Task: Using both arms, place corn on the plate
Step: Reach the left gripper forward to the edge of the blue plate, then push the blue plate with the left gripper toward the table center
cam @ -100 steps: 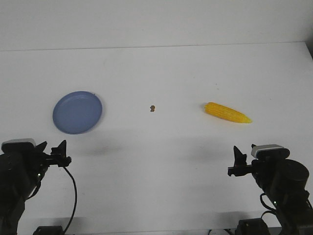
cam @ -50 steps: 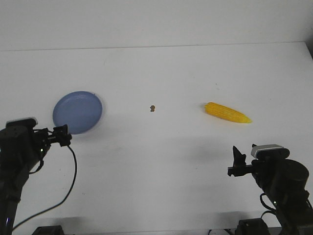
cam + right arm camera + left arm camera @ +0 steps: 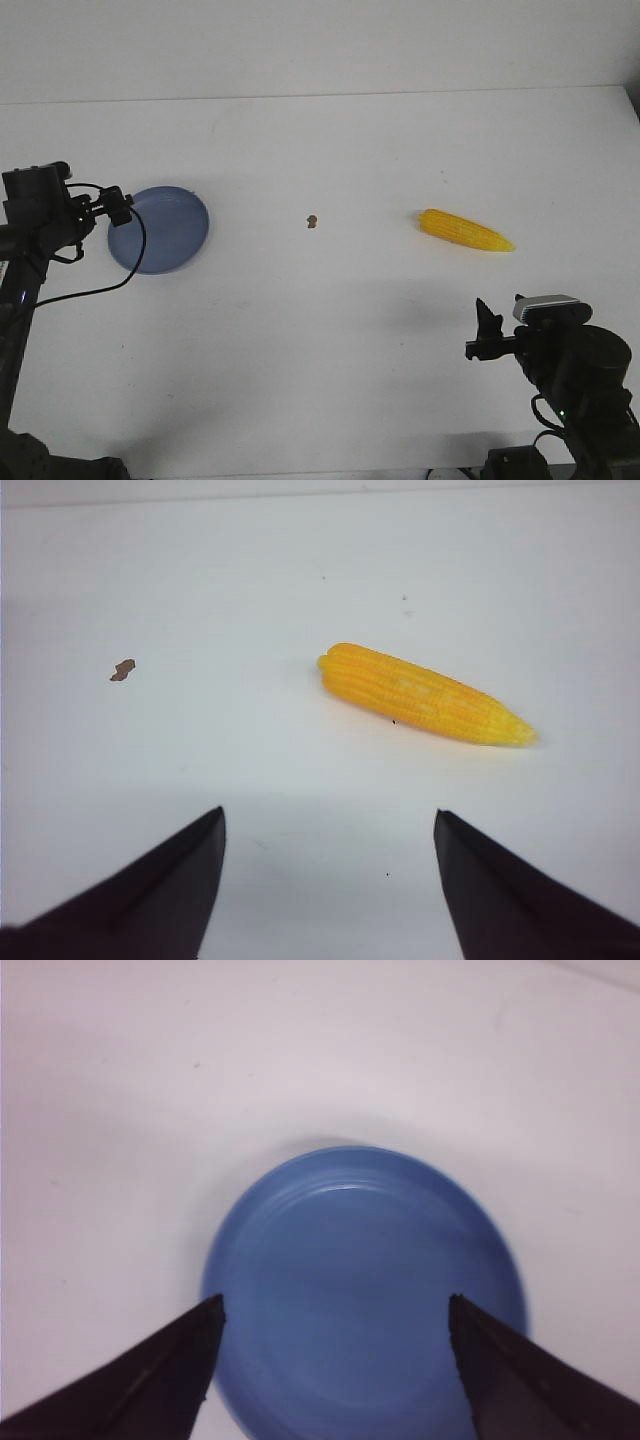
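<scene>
The blue-lavender plate (image 3: 165, 232) lies on the white table at the left and is bare. It shows large in the left wrist view (image 3: 365, 1280). My left gripper (image 3: 120, 205) is open and empty, raised at the plate's left rim, its fingertips (image 3: 205, 1325) spread over the plate. The yellow-orange corn (image 3: 465, 231) lies on the table at the right, pointed end to the right. It also shows in the right wrist view (image 3: 425, 694). My right gripper (image 3: 487, 330) is open and empty, raised near the front edge, well short of the corn.
A tiny brown speck (image 3: 312, 221) lies on the table between plate and corn; it also shows in the right wrist view (image 3: 122, 669). The table's back edge (image 3: 320, 97) runs across the far side. A black cable (image 3: 95, 285) hangs from the left arm.
My left arm has sunk a little and swung forward from the front edge to the plate's left rim. The right arm, the corn and the plate have not moved.
</scene>
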Controlling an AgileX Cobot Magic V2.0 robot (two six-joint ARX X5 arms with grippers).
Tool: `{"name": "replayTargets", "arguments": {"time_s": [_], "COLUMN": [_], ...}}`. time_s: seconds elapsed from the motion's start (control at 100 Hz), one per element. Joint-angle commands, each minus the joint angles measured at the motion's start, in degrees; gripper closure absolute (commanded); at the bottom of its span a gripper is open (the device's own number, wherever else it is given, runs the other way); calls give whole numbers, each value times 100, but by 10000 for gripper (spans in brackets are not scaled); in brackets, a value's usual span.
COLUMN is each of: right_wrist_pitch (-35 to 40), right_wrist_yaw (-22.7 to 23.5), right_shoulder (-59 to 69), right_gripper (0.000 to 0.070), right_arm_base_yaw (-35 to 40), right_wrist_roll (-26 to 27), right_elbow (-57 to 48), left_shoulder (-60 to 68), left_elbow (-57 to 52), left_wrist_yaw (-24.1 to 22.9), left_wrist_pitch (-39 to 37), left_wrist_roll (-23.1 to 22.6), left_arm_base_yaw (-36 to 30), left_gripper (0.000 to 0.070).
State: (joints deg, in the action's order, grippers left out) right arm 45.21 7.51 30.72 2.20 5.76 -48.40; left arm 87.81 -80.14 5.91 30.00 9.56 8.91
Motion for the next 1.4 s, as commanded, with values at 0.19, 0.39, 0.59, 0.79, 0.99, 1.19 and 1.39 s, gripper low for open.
{"name": "replayTargets", "arguments": {"time_s": [0.19, 0.39, 0.59, 0.79, 0.99, 1.19, 1.39], "right_wrist_pitch": [-37, -37, -31, -9, -9, -9, -11], "right_wrist_yaw": [0, 0, 2, 2, 2, 0, 2], "right_shoulder": [4, 4, 4, 4, 4, 4, 4], "right_gripper": [266, 266, 266, 266, 266, 266, 266], "right_arm_base_yaw": [4, 4, 4, 4, 4, 4, 4], "right_wrist_roll": [-59, -59, -59, -59, -59, -59, -59], "right_elbow": [-101, -101, -101, -101, -101, -101, -101], "left_shoulder": [772, 1250, 1635, 1993, 2109, 2122, 2168], "left_elbow": [-114, -114, -114, -114, -114, -114, -114], "left_wrist_yaw": [-9, 28, 26, 26, 26, 26, 26], "left_wrist_pitch": [-120, -267, -321, -310, -317, -330, -326], "left_wrist_roll": [-129, -129, -131, -127, -129, -129, -129], "left_arm_base_yaw": [328, 367, 372, 422, 422, 422, 422], "left_gripper": [237, 237, 237, 236, 237, 239, 239]}}
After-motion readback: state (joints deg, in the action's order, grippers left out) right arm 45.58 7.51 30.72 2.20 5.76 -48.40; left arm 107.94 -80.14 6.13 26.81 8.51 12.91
